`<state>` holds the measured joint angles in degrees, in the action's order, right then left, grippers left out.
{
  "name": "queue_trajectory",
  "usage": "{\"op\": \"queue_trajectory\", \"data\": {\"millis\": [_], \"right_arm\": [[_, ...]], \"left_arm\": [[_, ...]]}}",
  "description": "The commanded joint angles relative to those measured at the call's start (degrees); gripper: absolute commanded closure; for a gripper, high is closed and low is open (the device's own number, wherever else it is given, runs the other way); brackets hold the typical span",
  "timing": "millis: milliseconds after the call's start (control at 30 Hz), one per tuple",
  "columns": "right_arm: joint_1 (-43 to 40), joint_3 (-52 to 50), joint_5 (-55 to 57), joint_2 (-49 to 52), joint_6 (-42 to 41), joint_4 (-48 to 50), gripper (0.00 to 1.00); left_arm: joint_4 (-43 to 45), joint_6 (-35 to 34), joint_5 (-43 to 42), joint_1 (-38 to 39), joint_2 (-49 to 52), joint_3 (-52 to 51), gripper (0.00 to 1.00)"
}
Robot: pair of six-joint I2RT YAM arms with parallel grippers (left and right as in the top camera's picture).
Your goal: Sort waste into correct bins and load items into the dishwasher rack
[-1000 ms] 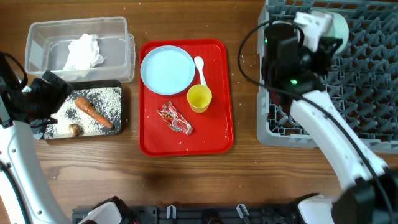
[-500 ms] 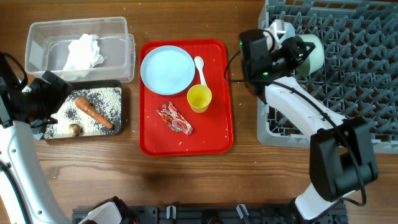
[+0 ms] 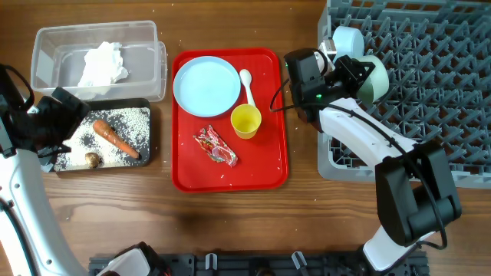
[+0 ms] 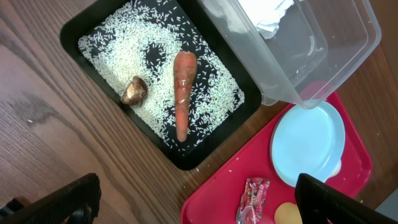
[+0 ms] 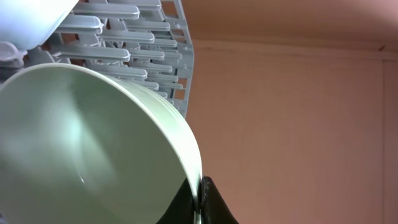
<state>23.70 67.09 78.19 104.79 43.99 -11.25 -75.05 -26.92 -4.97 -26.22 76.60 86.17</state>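
Overhead, the left gripper [image 4: 199,202] hangs over the table's left edge with its fingers spread wide and nothing between them. Just to the right of it lies the black tray [image 3: 148,134], which holds scattered rice [image 3: 130,119], a carrot [image 3: 115,136] lying at a slant and a small brown lump [image 3: 93,159] by the carrot. Beyond that tray stands the clear tub [image 3: 46,46] with a crumpled napkin [image 3: 103,63] inside. Between the two grippers sits the red tray [image 3: 184,172], carrying the plate [image 3: 206,85], the spoon [image 3: 247,84] just beside the plate, the yellow cup [image 3: 245,121] upright, and the wrapper [image 3: 215,146]. At the rack's near left edge the right gripper [image 5: 199,196] has its fingers pressed together on the rim of a bowl [image 3: 376,77], which is tipped on edge over the pegs of the rack [image 3: 445,92]. A second bowl [image 3: 349,38] sits in the rack just behind the held one.
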Motion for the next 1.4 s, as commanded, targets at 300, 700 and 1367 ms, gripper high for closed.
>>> {"op": "queue_trajectory", "data": {"millis": [300,700,1367], "right_arm": [[3.1,-0.7,-2.1,0.3,-0.3,10.8,0.00],[8.6,-0.7,-6.8,-2.3,4.6,26.7,0.00],[28.1,-0.7,-23.3,-11.8,-36.4,22.3,0.00]], "left_arm": [[0.0,-0.5,0.1,-0.3,-0.4,0.9,0.00],[0.0,-0.5,0.1,-0.3,-0.4,0.9,0.00],[0.0,-0.5,0.1,-0.3,-0.4,0.9,0.00]]}}
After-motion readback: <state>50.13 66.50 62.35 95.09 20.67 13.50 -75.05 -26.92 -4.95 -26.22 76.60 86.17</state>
